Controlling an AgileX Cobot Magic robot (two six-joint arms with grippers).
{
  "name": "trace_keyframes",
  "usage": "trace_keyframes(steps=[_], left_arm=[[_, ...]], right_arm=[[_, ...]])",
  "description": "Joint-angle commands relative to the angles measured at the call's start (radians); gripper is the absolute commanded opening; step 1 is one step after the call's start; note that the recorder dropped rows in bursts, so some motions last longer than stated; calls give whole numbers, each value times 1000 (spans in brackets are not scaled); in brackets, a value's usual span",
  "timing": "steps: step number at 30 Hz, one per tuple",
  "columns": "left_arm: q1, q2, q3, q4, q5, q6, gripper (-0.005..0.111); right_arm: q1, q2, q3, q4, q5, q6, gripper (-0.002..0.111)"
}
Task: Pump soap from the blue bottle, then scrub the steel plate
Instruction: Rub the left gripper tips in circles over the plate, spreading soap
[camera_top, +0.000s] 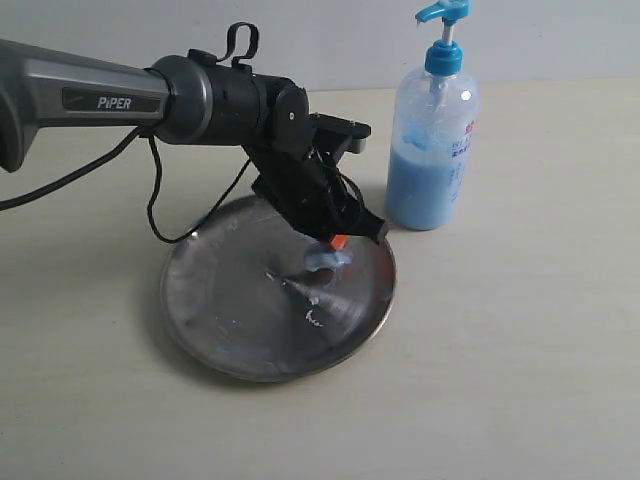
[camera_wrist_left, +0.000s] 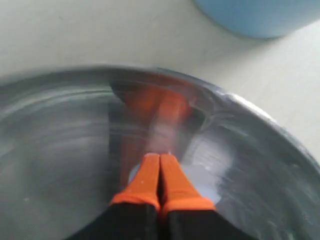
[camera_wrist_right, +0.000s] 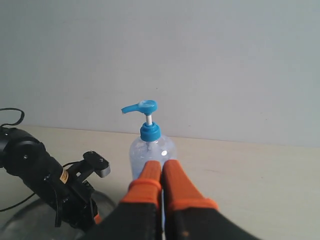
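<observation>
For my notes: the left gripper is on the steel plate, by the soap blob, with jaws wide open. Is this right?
No: the left gripper has its jaws shut, as the left wrist view shows. The rest holds: it is on the steel plate, by the soap blob.

A pale beige desk with a smooth, plain top carries two things. A large round, shiny steel plate lies flat on it, left of centre. A tall blue bottle with a bright blue pump head stands upright near the plate's far right rim, not touching it.
</observation>
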Motion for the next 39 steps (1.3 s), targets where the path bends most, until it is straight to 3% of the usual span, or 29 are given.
trace_keyframes(steps=[1, 6, 19, 32, 39], left_arm=[[16, 10, 6, 114, 116, -23, 0], [14, 10, 6, 106, 197, -23, 0], [8, 10, 6, -258, 125, 89, 0], [8, 12, 6, -163, -3, 83, 0], [18, 12, 6, -54, 43, 79, 0]], right_arm=[[0, -4, 2, 4, -2, -9, 4], [0, -4, 2, 4, -2, -9, 4], [0, -4, 2, 6, -3, -9, 4], [0, -4, 2, 8, 0, -9, 4], [0, -4, 2, 8, 0, -9, 4]])
